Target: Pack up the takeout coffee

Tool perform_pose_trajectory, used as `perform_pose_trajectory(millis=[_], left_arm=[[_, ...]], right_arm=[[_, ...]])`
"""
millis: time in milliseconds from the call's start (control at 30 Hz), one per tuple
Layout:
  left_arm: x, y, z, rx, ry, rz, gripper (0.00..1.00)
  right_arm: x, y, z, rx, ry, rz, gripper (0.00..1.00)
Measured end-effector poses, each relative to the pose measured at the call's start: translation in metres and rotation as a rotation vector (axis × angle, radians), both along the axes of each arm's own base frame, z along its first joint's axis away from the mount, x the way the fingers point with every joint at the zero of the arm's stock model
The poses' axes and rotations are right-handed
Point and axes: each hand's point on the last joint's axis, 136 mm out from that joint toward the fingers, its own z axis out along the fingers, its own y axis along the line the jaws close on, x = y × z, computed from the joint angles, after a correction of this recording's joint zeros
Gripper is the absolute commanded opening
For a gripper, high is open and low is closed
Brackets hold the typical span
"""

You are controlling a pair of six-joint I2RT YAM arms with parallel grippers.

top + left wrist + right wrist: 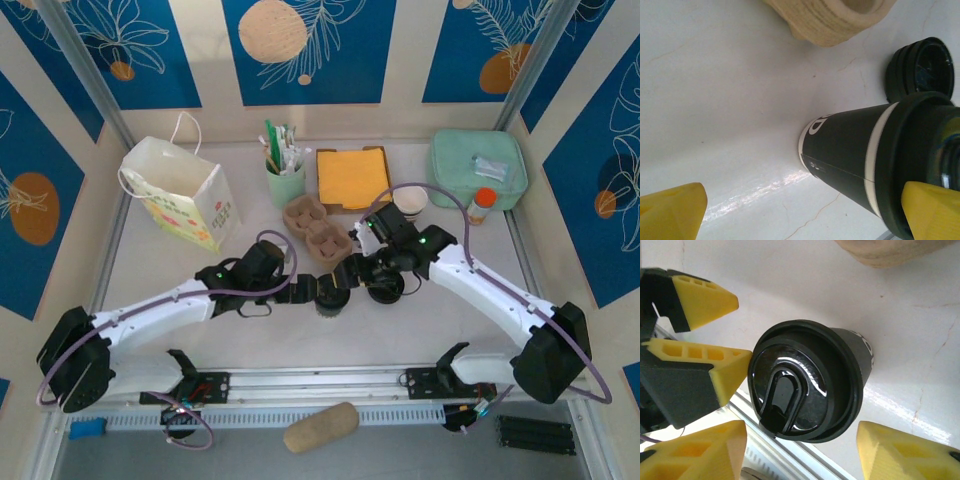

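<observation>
While the takeout coffee cup [333, 297] stands upright on the table [150, 262] at near centre, just in front of the pulp cup carrier [318, 232], both arms meet over it. Cup has dark sides and a black lid [805, 387]. Right end effector [802, 432] is released, 2 fingers straddling the lid with gaps. Left end effector [805, 192] is spread wide, gripping nothing, 1 fingertip [932, 210] at the lid rim, contact unclear. A loose black lid [920, 65] lies just right of the cup.

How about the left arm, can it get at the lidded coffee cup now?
Probably yes: the coffee cup stands beside the open left gripper, though the right gripper straddles its lid close by.
</observation>
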Motion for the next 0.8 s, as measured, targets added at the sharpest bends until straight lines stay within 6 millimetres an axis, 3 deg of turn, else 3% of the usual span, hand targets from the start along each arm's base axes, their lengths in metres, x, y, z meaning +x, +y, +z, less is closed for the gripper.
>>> perform_pose_trajectory(millis=[200,433,633,800], left_arm=[[0.007,0.002,0.038,-0.058,-0.09,0.02,0.99],[0.016,0.038,0.069,-0.091,-0.189,0.131,0.99],[0.015,0.075,0.059,-0.066,-0.204,0.225,0.99],[0.011,0.088,0.045,-0.046,-0.182,0.256,0.99]], right_arm=[[-0.001,0.01,0.007,-0.088,-0.068,0.059,0.69],[-0.002,0.021,0.002,-0.2,-0.106,0.117,0.75],[-0.002,0.034,-0.004,-0.285,-0.128,0.164,0.8],[-0.001,0.041,-0.013,-0.352,-0.13,0.191,0.82]])
